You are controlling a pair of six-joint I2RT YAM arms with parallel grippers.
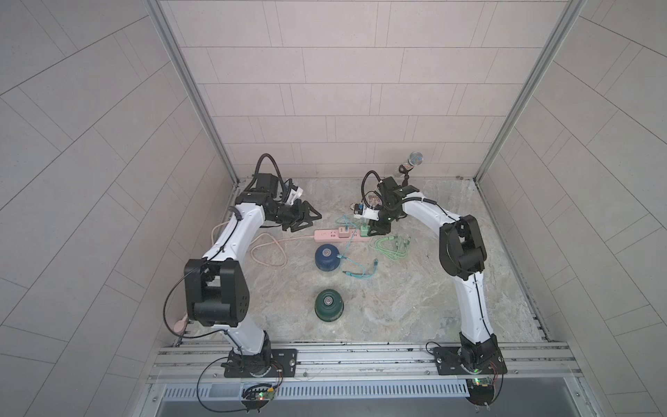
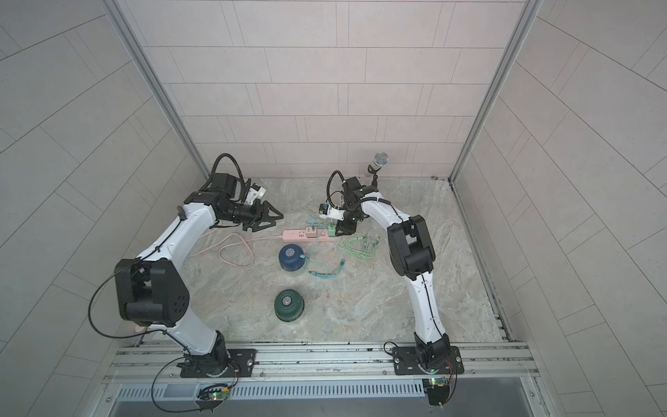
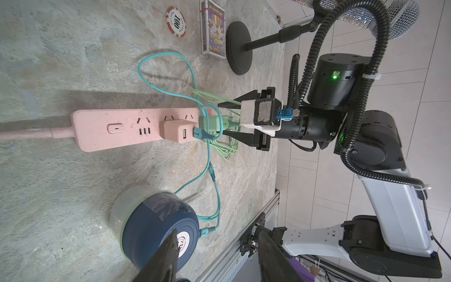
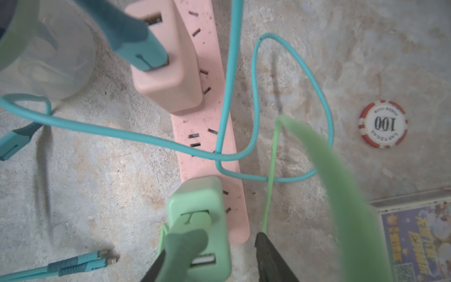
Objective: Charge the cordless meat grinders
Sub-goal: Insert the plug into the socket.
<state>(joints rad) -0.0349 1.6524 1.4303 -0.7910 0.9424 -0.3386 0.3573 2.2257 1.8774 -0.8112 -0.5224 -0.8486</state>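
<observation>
Right, so we see both grinders upright on the worktop (image 1: 397, 307): the blue grinder (image 1: 326, 257) sits approx mid-worktop, and the green grinder (image 1: 328, 305) stands at its 6 o'clock, apart from it and well apart from the cables. At 12 o'clock of the blue grinder lies the pink power strip (image 1: 326, 235), running 9-to-3. A pink adapter (image 3: 178, 131) is plugged into the strip, w/ a teal cable (image 4: 230, 73) in its USB port; another end of that cable is in the side of the blue grinder, at its 3 o'clock, and spare ends lie on the worktop at approx 4 o'clock. A green adapter (image 4: 197, 195) sits on the strip's 3 o'clock end w/ a green USB plug (image 4: 188, 241) seated in it, and the green cable (image 4: 339, 190) lies partly in a loose coil on the worktop, approx 3 o'clock of that end. The right pincer (image 3: 222, 119) is down at the green adapter, jaws parted either side of the plug; in the right wrist view one finger is just beside the plug and the other stands clear of the adapter, so it grips nothing. The left pincer (image 1: 306, 219) hovers near the strip's 9 o'clock end, approx 10 o'clock of the blue grinder, jaws apart and empty. Behind the strip, toward 12 o'clock, we make out a poker chip (image 4: 383, 124), a card box (image 3: 212, 26) and a mic stand (image 3: 238, 46).
</observation>
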